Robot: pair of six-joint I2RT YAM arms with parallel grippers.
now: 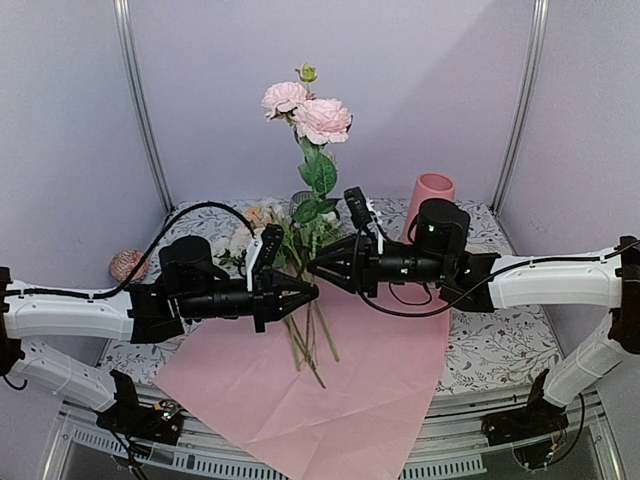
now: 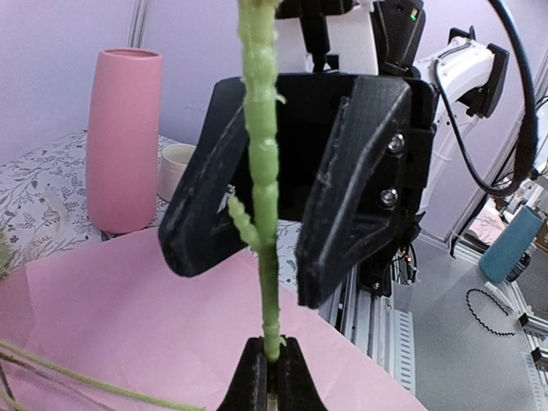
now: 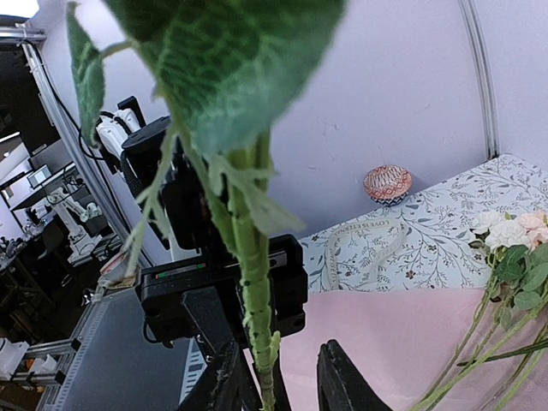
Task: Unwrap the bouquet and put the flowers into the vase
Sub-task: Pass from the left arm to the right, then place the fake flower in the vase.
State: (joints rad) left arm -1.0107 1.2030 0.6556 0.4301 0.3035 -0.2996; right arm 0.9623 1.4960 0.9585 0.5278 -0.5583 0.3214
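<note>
One flower stands upright over the table, its pink rose heads (image 1: 310, 112) at the top. My left gripper (image 1: 308, 292) is shut on the bottom of its green stem (image 2: 262, 171), with the fingertips (image 2: 272, 364) pinched together. My right gripper (image 1: 316, 268) faces it a little higher up, open. The stem (image 3: 257, 291) lies against its left finger (image 3: 221, 381), with a gap to the other finger (image 3: 342, 381). The other flowers (image 1: 262, 222) lie on the spread pale pink paper (image 1: 340, 390). The pink vase (image 1: 430, 198) stands upright at the back right.
A short cream cup (image 2: 178, 167) stands beside the vase (image 2: 124, 141). A cream ribbon (image 3: 368, 248) lies loose on the floral tablecloth. A round patterned object (image 1: 128, 265) sits at the left edge. Loose stems (image 1: 305, 345) cross the paper below the grippers.
</note>
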